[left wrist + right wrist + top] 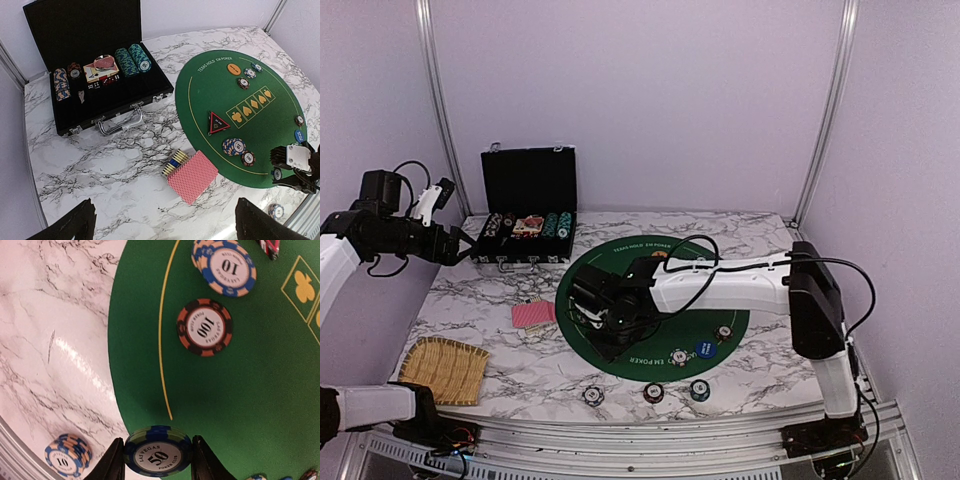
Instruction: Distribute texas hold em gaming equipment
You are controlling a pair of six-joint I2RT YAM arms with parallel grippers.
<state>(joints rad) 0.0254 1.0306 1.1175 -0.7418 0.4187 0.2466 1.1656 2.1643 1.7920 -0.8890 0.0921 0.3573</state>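
My right gripper (157, 462) is clamped on a blue 50 chip (158, 455), 1 finger on each side of its rim, right at the edge of the green felt (250, 390) where it meets the marble table (60, 315). A 100 chip (204, 327) and a stack of 10 chips (225, 267) lie flat on the felt beyond it. My left gripper (167, 225) hangs with its fingers wide apart and empty over the table's left side, and the red-backed cards (192, 176) lie on the marble just beside the felt

Bright even light, soft shadows, mild blur.
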